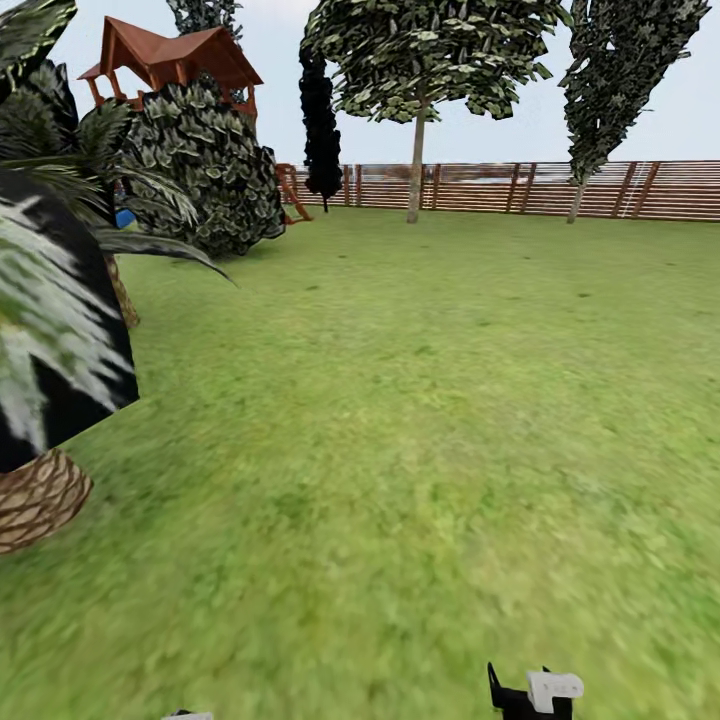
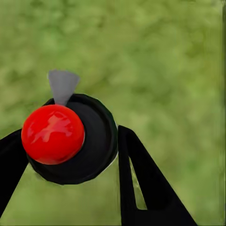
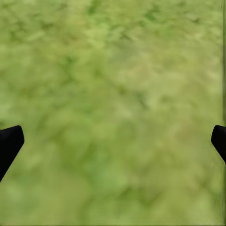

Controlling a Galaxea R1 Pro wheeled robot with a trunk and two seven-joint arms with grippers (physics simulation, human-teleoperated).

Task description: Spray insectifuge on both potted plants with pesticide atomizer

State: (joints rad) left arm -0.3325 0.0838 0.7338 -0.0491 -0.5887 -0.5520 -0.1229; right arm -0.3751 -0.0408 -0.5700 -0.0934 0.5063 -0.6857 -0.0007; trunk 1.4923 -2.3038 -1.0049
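The garden lawn spreads wide ahead of the robot, ringed far off by a brown slatted fence, tall trees and a dark round bush. A palm with a scaly brown trunk stands close on the robot's left side. No potted plants can be made out from here, so the robot seems to be on its way to them.

The left gripper is clamped on the pesticide atomizer: a round black body between the two fingers, a red cap and a grey nozzle pointing forward beyond the fingertips, grass beneath. It looks rigid and smooth, likely light but liable to slip or twist, so holding the body squarely below the cap seems right.

The right gripper hangs over bare grass, its fingers spread wide with nothing between them.
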